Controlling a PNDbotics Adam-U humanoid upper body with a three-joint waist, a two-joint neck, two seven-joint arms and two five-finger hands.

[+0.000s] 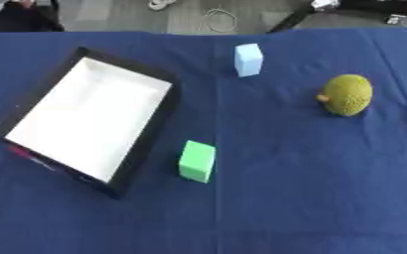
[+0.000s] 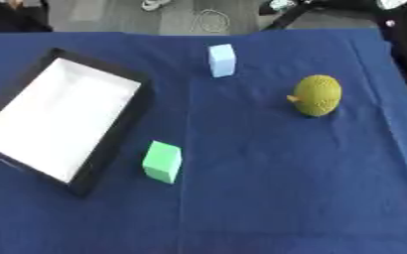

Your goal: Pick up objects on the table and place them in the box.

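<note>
Seemingly pre-pick: box empty, green block beside it at four o'clock. No robot hand visible, state untellable. Next: reach and grasp block.

Table cover: dark blue cloth, matt, faint creases and one straight fold line. Box: black matt walls, smooth white inside, looks like card. Green block: smooth, matt, foam- or plastic-like. Light blue block: same finish. Yellow-green fruit: rough, bumpy skin, matt.
</note>
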